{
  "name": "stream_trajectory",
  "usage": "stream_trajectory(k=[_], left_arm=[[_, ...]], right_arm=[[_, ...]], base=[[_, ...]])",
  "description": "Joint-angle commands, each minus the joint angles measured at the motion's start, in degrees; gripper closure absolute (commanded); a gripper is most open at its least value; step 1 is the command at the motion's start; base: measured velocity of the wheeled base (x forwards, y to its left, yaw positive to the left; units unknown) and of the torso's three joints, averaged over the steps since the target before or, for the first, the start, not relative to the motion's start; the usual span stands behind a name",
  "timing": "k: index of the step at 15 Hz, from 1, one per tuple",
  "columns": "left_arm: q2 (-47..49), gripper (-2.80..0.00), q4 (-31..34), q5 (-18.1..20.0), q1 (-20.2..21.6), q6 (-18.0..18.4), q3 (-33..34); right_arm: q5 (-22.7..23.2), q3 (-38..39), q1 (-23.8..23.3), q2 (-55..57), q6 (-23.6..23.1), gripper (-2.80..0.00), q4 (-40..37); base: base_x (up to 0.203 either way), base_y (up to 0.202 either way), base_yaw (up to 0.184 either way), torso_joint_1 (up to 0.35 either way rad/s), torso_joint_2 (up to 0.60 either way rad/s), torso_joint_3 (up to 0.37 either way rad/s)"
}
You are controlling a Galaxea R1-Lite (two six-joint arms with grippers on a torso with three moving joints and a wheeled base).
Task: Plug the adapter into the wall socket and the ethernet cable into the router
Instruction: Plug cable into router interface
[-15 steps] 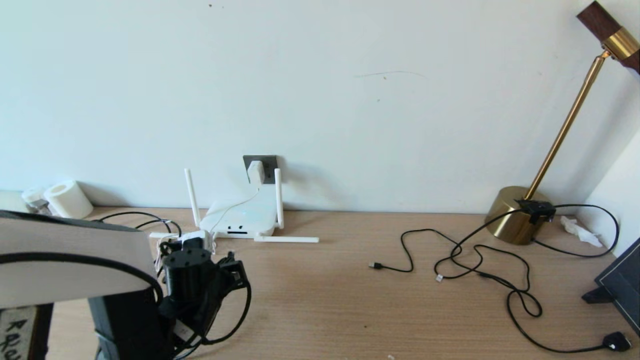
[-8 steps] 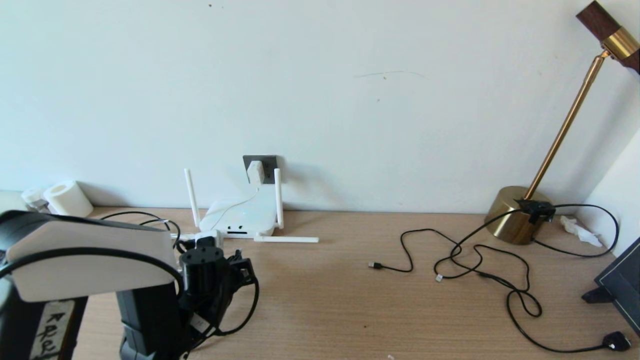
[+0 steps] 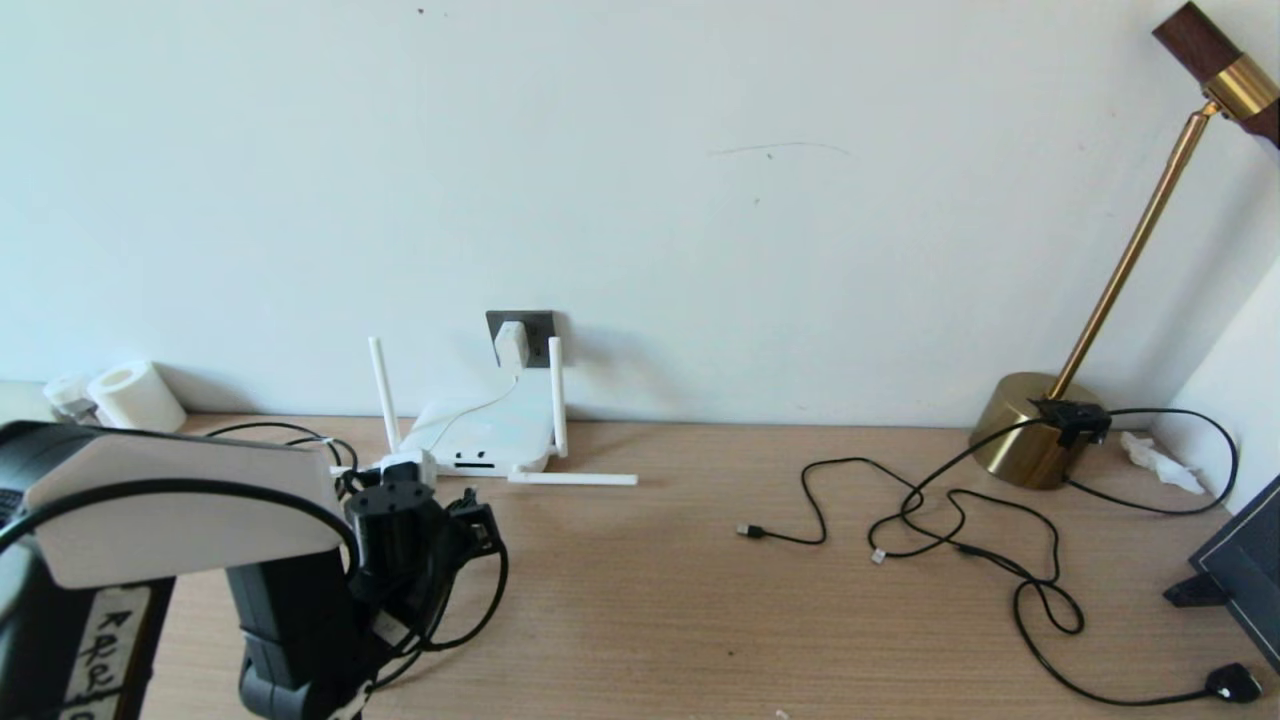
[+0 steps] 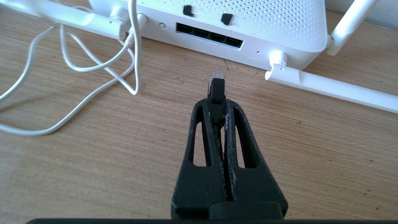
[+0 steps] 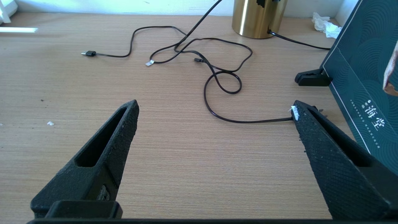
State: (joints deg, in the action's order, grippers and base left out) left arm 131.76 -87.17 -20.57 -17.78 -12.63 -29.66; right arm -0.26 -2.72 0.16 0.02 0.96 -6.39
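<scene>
On the left, the left gripper (image 4: 217,104) is pinching the ethernet cable (image 4: 216,87) between closed fingers, its clear tip hovering just short of the router (image 3: 480,432) ports, not yet in. The adapter (image 3: 511,345) is already sitting in the wall socket (image 3: 540,326). The right gripper (image 5: 214,109) is idling over the surface (image 5: 174,161), fingers spread wide, holding nothing.

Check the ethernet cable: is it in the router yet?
Not in yet. The left gripper pinches the ethernet cable, its clear tip short of the router port row, with bare table between them.
</scene>
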Motion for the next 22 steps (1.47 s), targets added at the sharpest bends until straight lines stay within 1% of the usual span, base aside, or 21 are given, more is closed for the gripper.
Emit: stream_trajectory(k=[1, 5, 8, 10, 15, 17, 22], left_arm=[[0.08, 0.00, -0.49, 2.08, 1.76, -0.12, -0.38], [0.74, 0.00, -0.49, 3.84, 1.99, 0.21, -1.94], [2.40, 0.00, -0.49, 3.85, 2.39, 2.07, -3.84], [2.62, 0.00, -0.49, 3.80, 2.40, 2.34, -4.79], [2.80, 0.00, -0.49, 3.78, 2.49, 2.35, -4.79], [2.81, 0.00, -0.49, 3.78, 2.84, 3.76, -4.79], [3.77, 0.00, -0.49, 3.96, 3.19, 4.28, -5.94]], right_arm=[[-0.01, -0.01, 0.02, 0.06, 0.00, -2.80, -0.03], [-0.01, -0.01, 0.02, 0.04, 0.00, -2.80, -0.03], [-0.01, -0.01, 0.02, 0.06, 0.00, -2.80, -0.03], [-0.01, -0.01, 0.02, 0.05, 0.00, -2.80, -0.03], [-0.01, -0.01, 0.02, 0.06, 0.00, -2.80, -0.03], [-0.01, -0.01, 0.02, 0.06, 0.00, -2.80, -0.03], [-0.01, -0.01, 0.02, 0.06, 0.00, -2.80, -0.03]], base=[[0.000, 0.000, 0.000, 0.000, 0.00, 0.000], [0.000, 0.000, 0.000, 0.000, 0.00, 0.000], [0.000, 0.000, 0.000, 0.000, 0.00, 0.000], [0.000, 0.000, 0.000, 0.000, 0.00, 0.000], [0.000, 0.000, 0.000, 0.000, 0.00, 0.000], [0.000, 0.000, 0.000, 0.000, 0.00, 0.000], [0.000, 0.000, 0.000, 0.000, 0.00, 0.000]])
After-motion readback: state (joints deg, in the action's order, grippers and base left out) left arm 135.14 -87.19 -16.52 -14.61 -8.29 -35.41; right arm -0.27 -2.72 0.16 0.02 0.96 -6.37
